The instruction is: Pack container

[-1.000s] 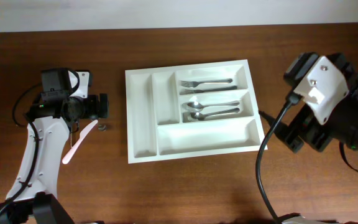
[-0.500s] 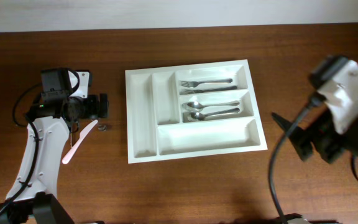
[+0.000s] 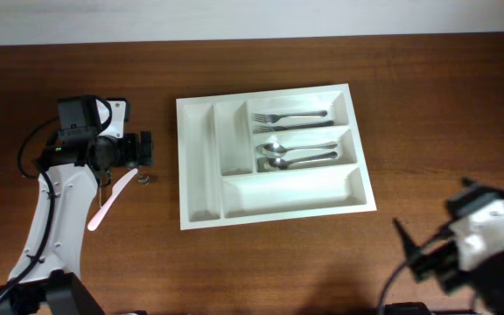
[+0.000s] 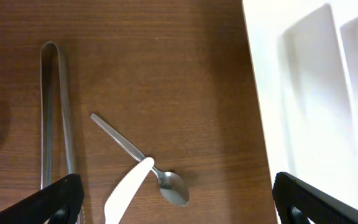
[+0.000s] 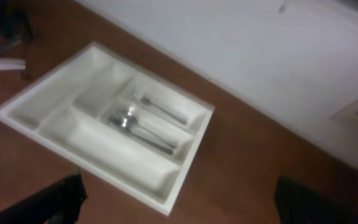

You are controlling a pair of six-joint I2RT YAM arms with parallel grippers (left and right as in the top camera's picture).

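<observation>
- The container point(image 3: 201, 166) lies in the middle of the bench point(image 3: 261, 271). It already has forks point(image 3: 291, 118) in one wide compartment and spoons point(image 3: 297, 155) in the next. The third wide compartment and the two long narrow ones are empty.
- The left pincer point(image 3: 144, 149) hangs just beside the container's left wall, with its jaws fully apart and nothing between them.
- The right pincer point(image 5: 182, 202) is also wide open and empty. It is well apart from the container, near the front right of the bench.
- In the left wrist view I see a small spoon point(image 4: 138, 155), a white knife point(image 4: 124, 193) and tongs point(image 4: 55, 106) loose on the wood.
- I judge that the step in hand is to fetch one of these with the left arm.
- The knife tip lies across the spoon's handle close to the bowl, so I would lift the knife first, or take the spoon at its free end.
- These pieces are thin and flat. I would come straight down with the jaws across the handle and close slowly, then lay the piece lengthwise in an empty compartment.
</observation>
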